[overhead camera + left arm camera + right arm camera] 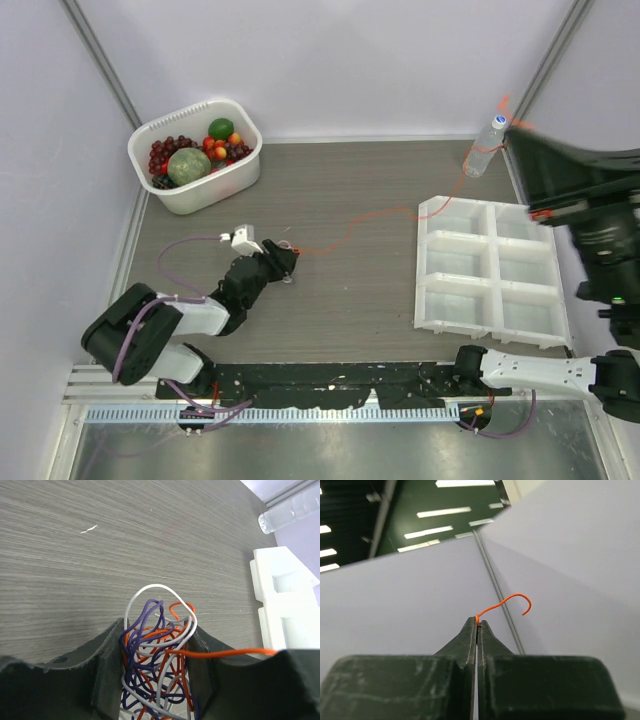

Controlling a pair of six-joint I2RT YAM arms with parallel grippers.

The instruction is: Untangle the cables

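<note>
A fruit basket (195,155) sits at ten o'clock on the table (350,310). Toward eight o'clock the left gripper (157,637) is clamped around the tangle of cables (155,672), with purple, white and orange loops bunched between its jaws. One orange wire (380,215) runs from there toward two o'clock, above the compartment tray (490,275) and past the water bottle (487,145). It ends at the raised right gripper (477,622), pinched tight on its tip. The step looks like drawing that strand free. The next move probably calls for letting it go while the left anchors the bundle.
</note>
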